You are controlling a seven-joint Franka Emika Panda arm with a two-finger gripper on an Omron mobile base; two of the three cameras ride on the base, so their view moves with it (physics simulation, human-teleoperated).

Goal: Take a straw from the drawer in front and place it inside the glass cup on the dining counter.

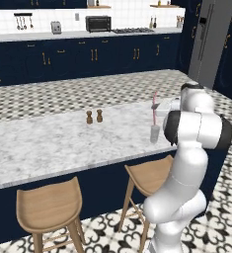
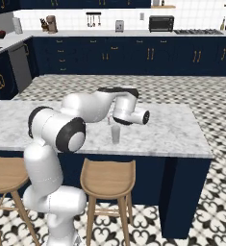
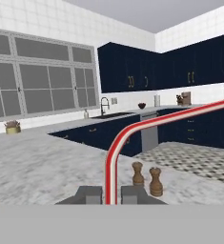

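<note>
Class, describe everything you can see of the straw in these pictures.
The straw is very thin and pinkish-red, with a paler stripe along it and a bent top. It stands nearly upright over the glass cup on the dining counter; its lower end seems to reach the cup. The shut hand pinches it between its fingertips.

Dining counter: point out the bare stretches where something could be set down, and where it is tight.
The dining counter is bare left of the two brown shakers, and from them forward to the stool-side edge. In the right base view, marble is free between the glass cup and the counter's right end. It is tight around the cup, where the straw and arm crowd in.
</note>
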